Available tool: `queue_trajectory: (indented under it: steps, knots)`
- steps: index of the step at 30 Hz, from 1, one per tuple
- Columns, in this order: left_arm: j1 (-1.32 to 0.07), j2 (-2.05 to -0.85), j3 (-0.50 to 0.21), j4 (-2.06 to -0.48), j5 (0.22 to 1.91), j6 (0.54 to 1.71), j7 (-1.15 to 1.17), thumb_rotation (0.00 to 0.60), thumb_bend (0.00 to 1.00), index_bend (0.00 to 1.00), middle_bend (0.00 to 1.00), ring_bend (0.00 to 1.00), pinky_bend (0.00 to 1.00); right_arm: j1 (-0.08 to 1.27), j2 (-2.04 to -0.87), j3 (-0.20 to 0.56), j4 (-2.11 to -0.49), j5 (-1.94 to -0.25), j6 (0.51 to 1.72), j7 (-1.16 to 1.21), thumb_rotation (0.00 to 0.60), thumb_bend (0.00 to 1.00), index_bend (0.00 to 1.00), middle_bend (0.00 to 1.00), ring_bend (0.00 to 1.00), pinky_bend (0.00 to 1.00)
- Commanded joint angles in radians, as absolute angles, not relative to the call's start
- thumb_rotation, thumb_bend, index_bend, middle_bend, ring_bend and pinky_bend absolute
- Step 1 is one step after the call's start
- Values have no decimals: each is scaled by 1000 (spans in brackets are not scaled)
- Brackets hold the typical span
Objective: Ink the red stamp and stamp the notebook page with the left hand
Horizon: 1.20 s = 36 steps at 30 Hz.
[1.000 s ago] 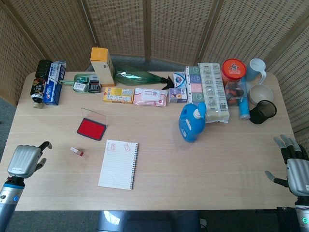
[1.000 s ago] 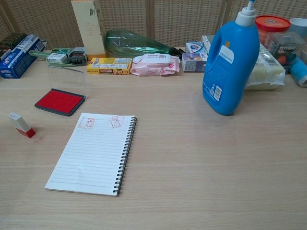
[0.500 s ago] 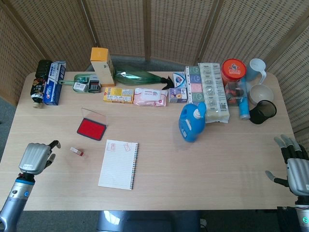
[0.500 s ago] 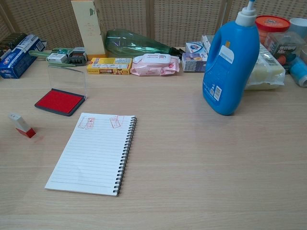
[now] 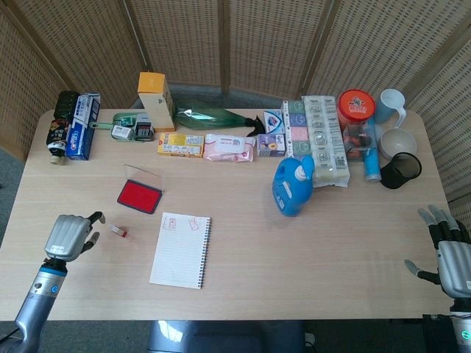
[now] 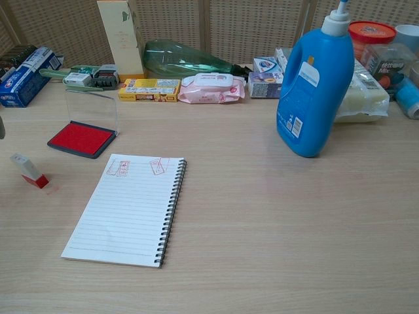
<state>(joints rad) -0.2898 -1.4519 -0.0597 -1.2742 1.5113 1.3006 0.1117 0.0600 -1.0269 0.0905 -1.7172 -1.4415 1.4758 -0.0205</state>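
Presently, one tabletop [image 5: 309,257], light wood, carrying the task set at its 9 o'clock side. Left hand [image 5: 68,236]: advanced across the last second from the near-left edge toward the red stamp [image 5: 118,230], now just at the stamp's 9 o'clock, apart from it; fingers partly curled, thumb and one finger reaching forward, holding nothing. Judged: approach for the first grasp, inking and stamping both outstanding. Red stamp: lying tilted on the tabletop, unmoved, between hand and notebook [image 5: 181,249]. Ink pad [image 5: 139,195]: lid up, red surface exposed, at the stamp's 1 o'clock. Notebook: open, two red marks already along its top lines. Right hand [image 5: 450,254]: parked at the 3 o'clock edge, fingers spread, empty, unchanged. Head view: both hands and full layout. Chest view: neither hand plainly, only a dark sliver at the left border, unidentifiable; closer detail of stamp, its white body and red base, pad lid's clear plastic, and blue detergent bottle [image 6: 314,82].
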Motion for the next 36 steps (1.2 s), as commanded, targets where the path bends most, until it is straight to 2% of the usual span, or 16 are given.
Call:
queue_trajectory:
  steps: [1,36]
  knots:
    - [-302,-1467,-64,-1264,1499,1283,130,600,317,457,1000,1000,1000,60,-1027,92,-1715,-1439,1475,-18,600,0,72,35,13,86]
    - [-349,-1533,-58,-1213,1447,1217,187,600,317,467,1000,1000,1000,62,-1018,97,-1709,-1424,1465,5,600,0,72,34,13,86]
